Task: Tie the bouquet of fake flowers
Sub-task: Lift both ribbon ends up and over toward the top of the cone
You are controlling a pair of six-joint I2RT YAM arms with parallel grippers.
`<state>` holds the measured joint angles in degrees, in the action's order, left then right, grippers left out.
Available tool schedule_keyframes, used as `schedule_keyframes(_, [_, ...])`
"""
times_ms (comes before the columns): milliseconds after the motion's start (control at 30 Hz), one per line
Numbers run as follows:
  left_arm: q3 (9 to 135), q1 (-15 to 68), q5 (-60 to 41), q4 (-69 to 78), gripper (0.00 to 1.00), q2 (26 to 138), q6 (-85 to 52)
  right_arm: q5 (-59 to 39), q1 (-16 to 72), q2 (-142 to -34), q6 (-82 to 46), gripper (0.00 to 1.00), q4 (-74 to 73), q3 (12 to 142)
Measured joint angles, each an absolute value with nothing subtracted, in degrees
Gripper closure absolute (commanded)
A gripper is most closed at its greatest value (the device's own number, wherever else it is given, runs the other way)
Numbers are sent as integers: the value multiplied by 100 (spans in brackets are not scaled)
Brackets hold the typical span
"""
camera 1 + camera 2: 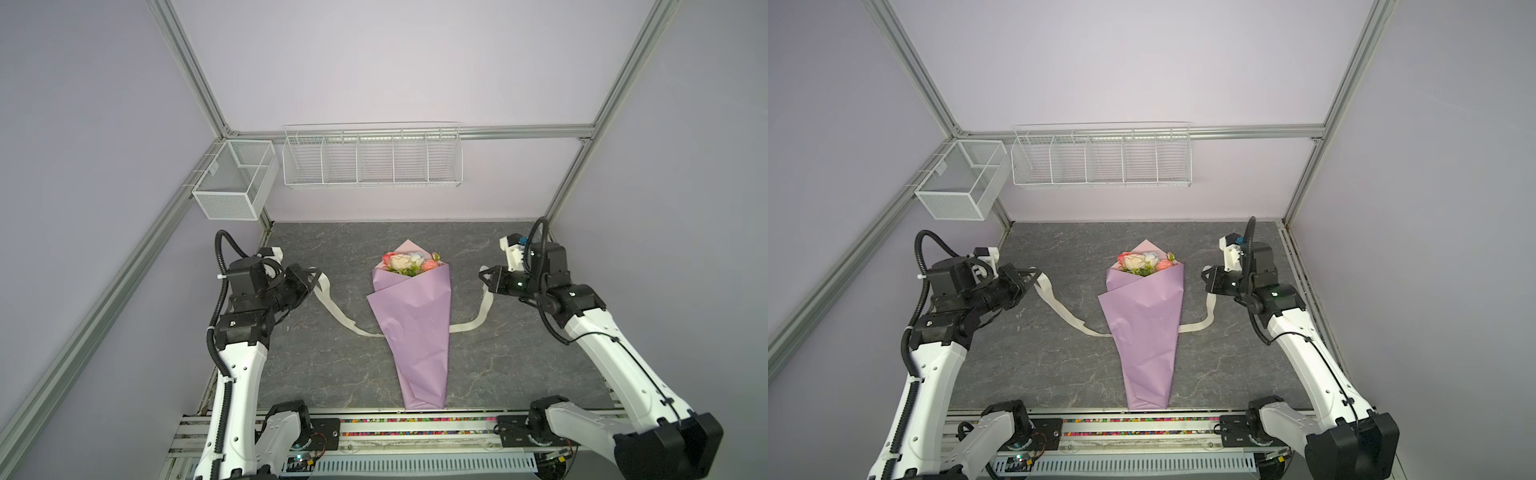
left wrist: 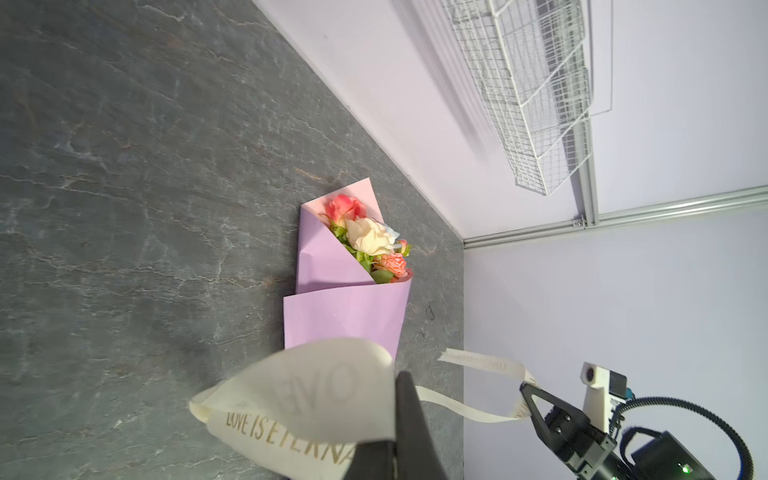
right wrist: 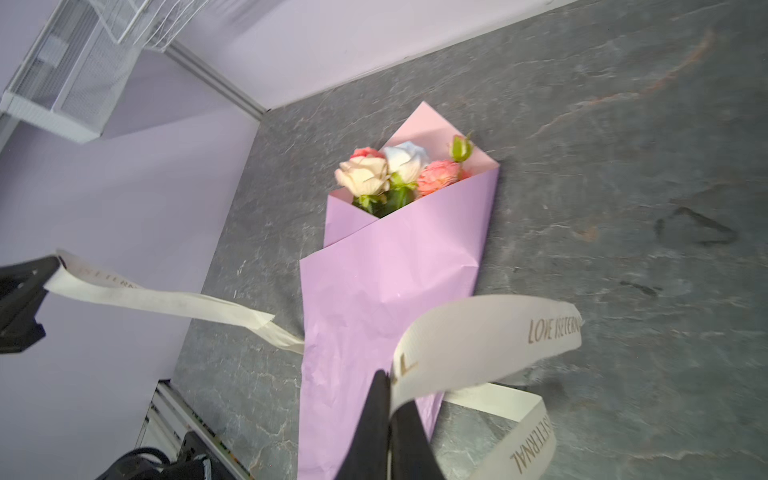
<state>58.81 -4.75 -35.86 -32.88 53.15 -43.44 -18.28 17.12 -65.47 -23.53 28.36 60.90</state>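
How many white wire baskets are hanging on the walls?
2: a small mesh basket at the back left corner, and a long divided basket on the back wall.

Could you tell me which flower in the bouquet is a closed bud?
The small green-sheathed bud beside the coral rose; all the other flowers are open blooms.

The bench carries one bouquet of fake flowers (image 1: pixel 409 262), with four open blooms and one bud, one lilac wrapping paper (image 1: pixel 415 328) and one cream ribbon (image 3: pixel 478 332). There are two arms, the left arm (image 1: pixel 239 374) and the right arm (image 1: pixel 615 353), and two wire baskets, a mesh basket (image 1: pixel 226 199) and a five-bay rack (image 1: pixel 372 166).
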Motion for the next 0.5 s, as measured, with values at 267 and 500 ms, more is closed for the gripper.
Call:
schedule_keyframes(267, [6755,-443,-2923,-3992,100,4928,-4139,-1448,2467,-6945,-2329,93,2842,6331])
schedule_keyframes(500, [6768,-443,-2255,-4663,100,4707,-3964,-1284,2679,-7048,-2333,93,2847,6431])
